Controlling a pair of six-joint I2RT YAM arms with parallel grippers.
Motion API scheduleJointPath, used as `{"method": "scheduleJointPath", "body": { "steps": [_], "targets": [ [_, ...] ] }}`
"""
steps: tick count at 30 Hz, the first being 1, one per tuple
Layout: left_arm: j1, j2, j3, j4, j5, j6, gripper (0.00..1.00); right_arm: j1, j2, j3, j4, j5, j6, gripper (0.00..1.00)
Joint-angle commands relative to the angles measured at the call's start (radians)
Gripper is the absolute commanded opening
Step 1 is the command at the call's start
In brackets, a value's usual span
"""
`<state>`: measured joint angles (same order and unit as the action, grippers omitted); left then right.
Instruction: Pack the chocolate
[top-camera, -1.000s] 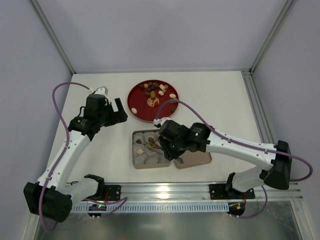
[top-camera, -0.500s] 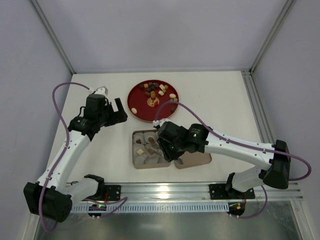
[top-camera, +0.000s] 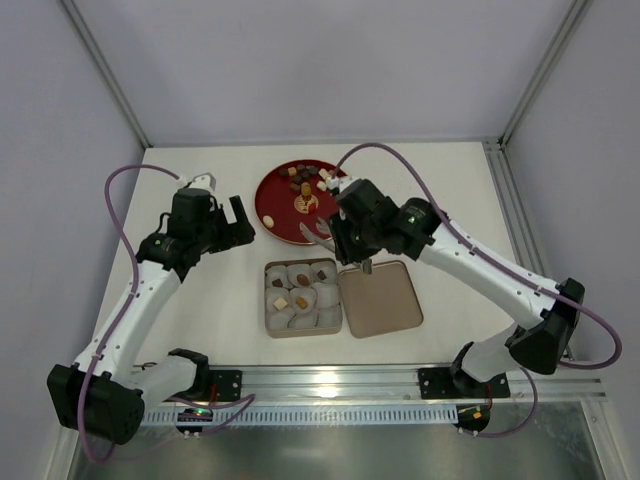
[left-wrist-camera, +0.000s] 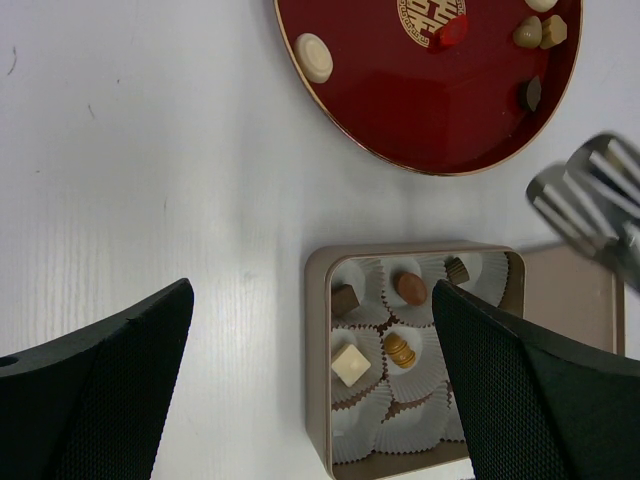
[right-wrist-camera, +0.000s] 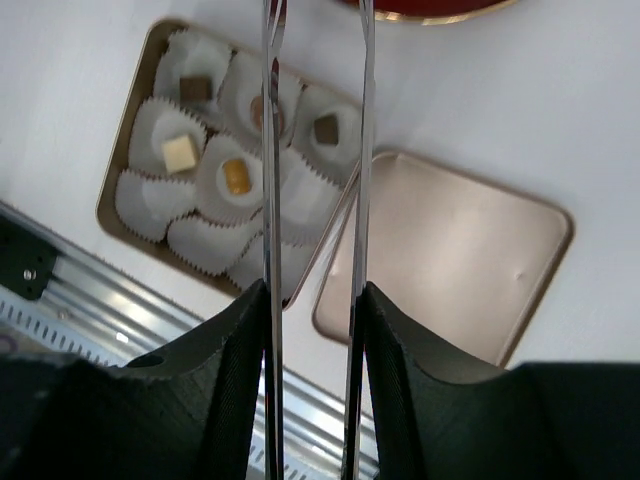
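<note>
Red plate (top-camera: 272, 206) lies at 12 o'clock of the part-filled tin (left-wrist-camera: 316, 380); left end effector (top-camera: 242, 222) hangs spread, empty, at the plate's 9 o'clock. Right end effector (right-wrist-camera: 310, 310), clamped on empty tongs (right-wrist-camera: 268, 150), should straddle one outlying chocolate (top-camera: 306, 187) near the plate's 12 o'clock rim, squeezing gently.

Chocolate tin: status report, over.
Left tool open, empty. Right tool shut on tongs, tips look empty, by red plate. Five chocolates in tin, more on plate. Nothing in the way.
</note>
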<state>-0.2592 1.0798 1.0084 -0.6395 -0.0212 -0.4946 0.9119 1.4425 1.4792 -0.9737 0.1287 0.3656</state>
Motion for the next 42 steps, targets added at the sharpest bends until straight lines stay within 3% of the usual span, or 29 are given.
{"method": "scheduleJointPath", "body": {
  "steps": [1, 7, 15, 42],
  "targets": [
    [0.009, -0.011, -0.004, 0.031, 0.012, -0.007, 1.0, -0.094, 0.129, 0.171, 0.024, 0.006, -0.103, 0.44],
    [0.009, -0.014, -0.005, 0.031, 0.006, -0.007, 1.0, -0.206, 0.399, 0.409, -0.011, -0.006, -0.151, 0.43],
    [0.009, -0.011, -0.005, 0.031, 0.012, -0.007, 1.0, -0.249, 0.594, 0.634, -0.068, -0.037, -0.142, 0.43],
    [0.009, -0.017, -0.004, 0.032, 0.017, -0.005, 1.0, -0.245, 0.69, 0.639, -0.057, -0.084, -0.114, 0.43]
  ]
}}
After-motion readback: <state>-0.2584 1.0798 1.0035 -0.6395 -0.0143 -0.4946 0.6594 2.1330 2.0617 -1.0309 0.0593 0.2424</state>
